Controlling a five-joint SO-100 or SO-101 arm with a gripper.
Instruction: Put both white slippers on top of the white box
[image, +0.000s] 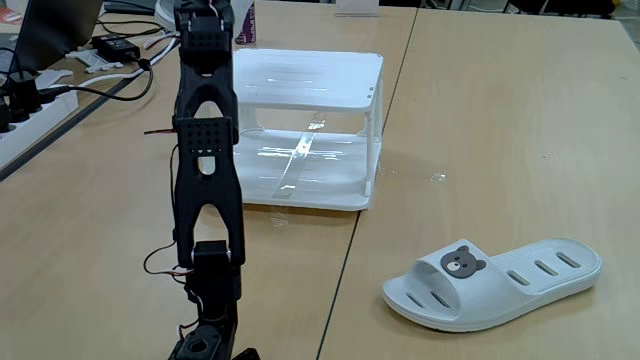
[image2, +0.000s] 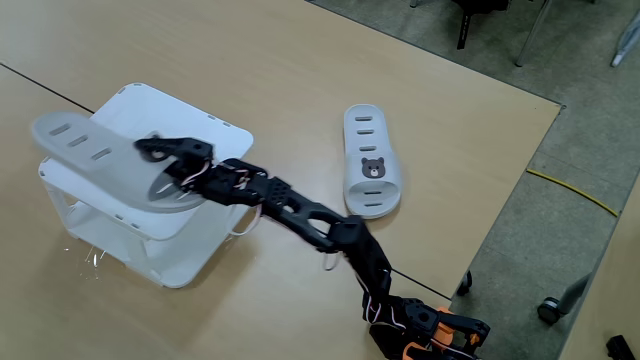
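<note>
Arm extended over the white box (image2: 205, 235); gripper (image2: 160, 152) above the smooth top, jaws closed on the strap end of one white slipper (image2: 85, 140). Held slipper lying across the box top, long axis running from the jaws toward upper left in the high fixed view, heel end overhanging the far left edge of the box. Cannot tell whether the sole rests flat on the top or hangs just above it. Second white slipper (image2: 372, 160) on the worktop (image2: 300, 70), well apart from the box, to the right of it in the same view, bear face toward the arm's base, long axis at a clear slant to the near box edge. In the low fixed view, second slipper (image: 495, 280) at lower right, box (image: 310, 125) behind the arm. Judged next: release the held slipper fully on the top, then swing right toward the remaining one. Approach to the strap from the box side; jaws to cross the short axis at the bear-face band.
</note>
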